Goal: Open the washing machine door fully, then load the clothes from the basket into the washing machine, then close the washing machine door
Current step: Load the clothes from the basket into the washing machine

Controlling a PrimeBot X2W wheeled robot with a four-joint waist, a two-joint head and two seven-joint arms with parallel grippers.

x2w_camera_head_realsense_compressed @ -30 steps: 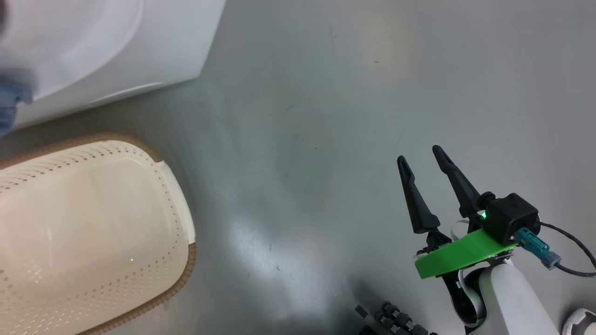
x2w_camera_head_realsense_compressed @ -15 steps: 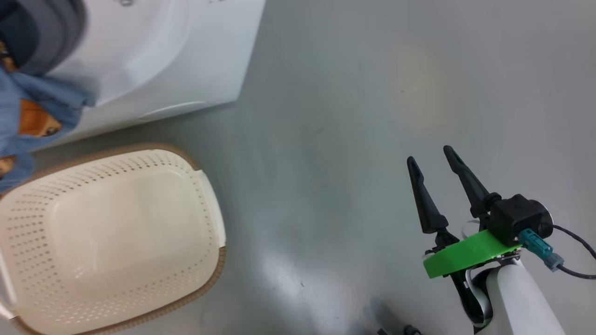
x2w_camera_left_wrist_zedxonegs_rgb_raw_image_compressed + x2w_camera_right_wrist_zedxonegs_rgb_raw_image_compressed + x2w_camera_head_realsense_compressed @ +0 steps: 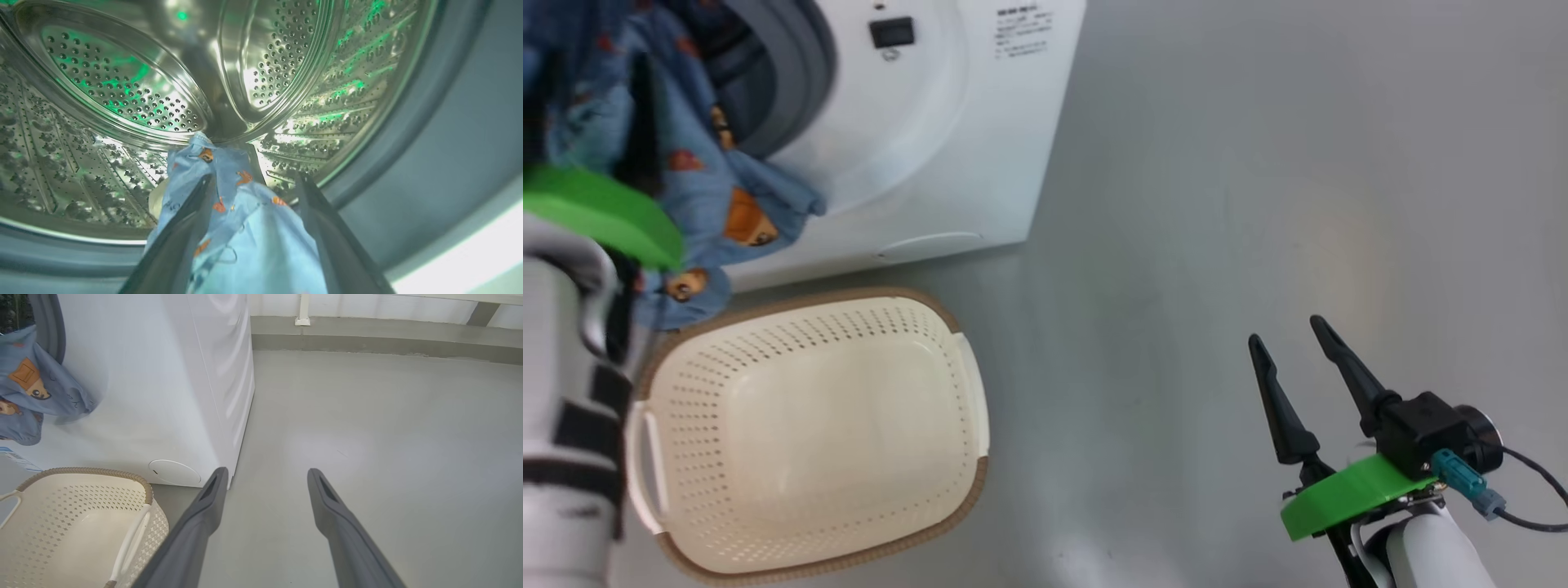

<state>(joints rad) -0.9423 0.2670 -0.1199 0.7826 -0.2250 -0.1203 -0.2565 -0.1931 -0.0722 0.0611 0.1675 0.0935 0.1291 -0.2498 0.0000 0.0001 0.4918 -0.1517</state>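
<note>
The washing machine [image 3: 947, 122] stands at the upper left, its grey gasket [image 3: 805, 73] showing; its door is out of view. Light blue clothes [image 3: 727, 196] with orange prints hang out of the opening over the front panel. In the left wrist view my left gripper [image 3: 253, 177] is inside the steel drum [image 3: 122, 81], fingers spread apart, with the blue cloth [image 3: 245, 228] draped loosely between and beneath them. The cream basket [image 3: 792, 300] sits on the floor below the opening with nothing in it. My right gripper [image 3: 1285, 330] hovers open over bare floor at the lower right.
Grey floor [image 3: 1217, 204] stretches right of the machine. The right wrist view has the machine's side [image 3: 229, 375], a round cover [image 3: 173, 472] low on its front, the basket rim [image 3: 81, 471], and a low wall base [image 3: 367, 335] beyond. My left forearm [image 3: 556, 408] stands beside the basket.
The head camera has swung, bringing the machine's opening, the hanging blue cloth and my left arm into view. The right gripper keeps its open pose.
</note>
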